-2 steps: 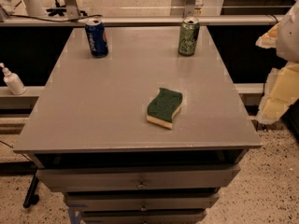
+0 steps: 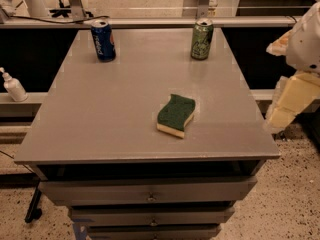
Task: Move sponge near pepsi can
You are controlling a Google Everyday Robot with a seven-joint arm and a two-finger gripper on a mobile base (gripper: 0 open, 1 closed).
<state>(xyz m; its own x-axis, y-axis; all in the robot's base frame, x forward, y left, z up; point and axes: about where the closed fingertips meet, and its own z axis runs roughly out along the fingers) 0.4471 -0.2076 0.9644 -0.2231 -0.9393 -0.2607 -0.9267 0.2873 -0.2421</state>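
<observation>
The end effector (image 2: 288, 103) hangs off the counter's (image 2: 100, 129) right edge; its grip is fully open. The sponge (image 2: 176, 115) lies to its left, the green can (image 2: 202, 39) and pepsi can (image 2: 103, 40) farther off.

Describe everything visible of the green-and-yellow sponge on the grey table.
The wavy-edged sponge, a dark green scouring top over a pale yellow foam base, lies flat, green side up, on the grey table, right of centre toward the front edge. Only the tabletop touches it. The dark blue pepsi can stands apart at the back left. The robot's cream-coloured hand is beyond the table's right edge, clear of the sponge.
</observation>
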